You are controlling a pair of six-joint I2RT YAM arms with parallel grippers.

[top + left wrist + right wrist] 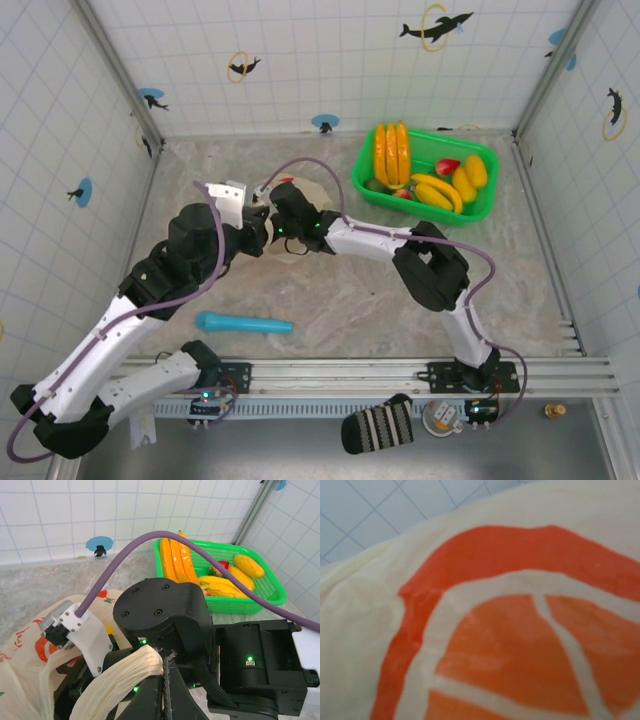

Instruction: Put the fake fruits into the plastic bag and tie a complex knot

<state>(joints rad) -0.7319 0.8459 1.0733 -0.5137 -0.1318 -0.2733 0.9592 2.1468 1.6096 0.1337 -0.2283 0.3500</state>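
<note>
1. The plastic bag [22, 685] lies crumpled left of centre on the table [380, 310], under the two claws where they meet. Tiled walls [330, 60] close in the left, far and right edges. The table is bare to the front right.
2. The green basket [492, 185] sits in the far right corner, well apart from the bag, with the fake fruits [392, 152] in it.
3. A blue tube [245, 324] lies near the front, between the arms' bases and the bag.
4. The left gripper [164, 690] is clamped on a twisted cream strand of the bag.
5. The right gripper [270, 205] is down against the bag, just beside the left one. I cannot tell how wide it stands.
6. The bag carries an orange-red round print with pale lines [520, 650]. Its smaller red marks are too blurred to read.
</note>
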